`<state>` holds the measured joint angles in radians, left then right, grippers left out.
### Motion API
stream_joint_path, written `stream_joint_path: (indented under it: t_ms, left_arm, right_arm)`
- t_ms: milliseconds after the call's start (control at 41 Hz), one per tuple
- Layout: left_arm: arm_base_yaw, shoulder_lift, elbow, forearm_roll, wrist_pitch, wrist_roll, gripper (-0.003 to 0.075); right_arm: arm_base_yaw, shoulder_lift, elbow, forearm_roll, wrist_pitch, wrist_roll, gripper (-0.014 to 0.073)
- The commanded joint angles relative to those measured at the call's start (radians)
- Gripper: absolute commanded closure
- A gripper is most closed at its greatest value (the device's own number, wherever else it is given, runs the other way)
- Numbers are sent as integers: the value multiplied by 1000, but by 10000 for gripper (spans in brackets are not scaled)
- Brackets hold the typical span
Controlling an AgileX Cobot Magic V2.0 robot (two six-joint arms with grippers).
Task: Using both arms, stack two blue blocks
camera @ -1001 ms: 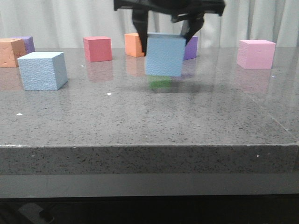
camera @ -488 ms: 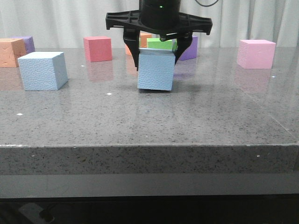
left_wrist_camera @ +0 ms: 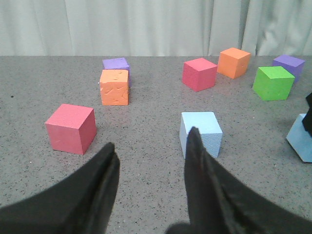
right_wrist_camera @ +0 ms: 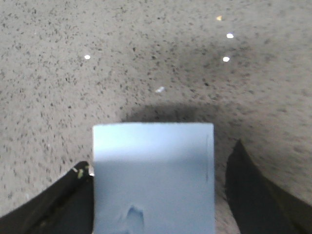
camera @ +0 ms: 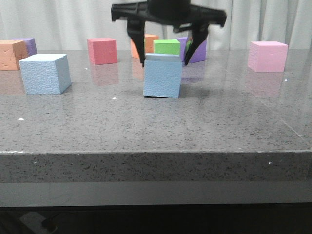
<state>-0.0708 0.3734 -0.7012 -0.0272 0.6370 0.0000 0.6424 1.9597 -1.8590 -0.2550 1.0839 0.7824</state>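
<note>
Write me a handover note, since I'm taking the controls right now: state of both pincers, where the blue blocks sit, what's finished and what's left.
Right pincer: open, fingers straddling the top of the centre blue block, which rests on the table.
Left pincer: open, empty, pointed at the other blue block.
Other blue block sits at the table's left side in the front view, untouched.
Done: one block set down mid-table.
Left: pick up the second block and stack it.

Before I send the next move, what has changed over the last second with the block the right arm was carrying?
The right hand lowered the blue block from the air onto the table, then opened; its fingers now stand apart at the block's top. The other blue block, the left hand and the remaining cubes have not visibly moved.
</note>
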Motion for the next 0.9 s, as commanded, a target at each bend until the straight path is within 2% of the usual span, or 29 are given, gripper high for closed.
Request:
stream_joint_path:
  t_ms: [0, 171, 366, 513, 879]
  left_arm:
    - [-7, 18, -26, -8, -79, 0, 409]
    - [-7, 18, -26, -8, -79, 0, 409]
    - [-7, 18, -26, -8, -79, 0, 409]
    - [-7, 18, -26, -8, -79, 0, 409]
    - [-7, 18, -26, -8, -79, 0, 409]
  right_arm:
    - [-3, -132, -33, -8, 60, -102, 38]
    - [-3, -251, -28, 40, 157, -340, 38]
    - [-4, -403, 33, 143, 141, -591, 38]
    - [-4, -540, 174, 172, 60, -671, 38]
    - [-5, -906, 670, 184, -226, -741, 43]
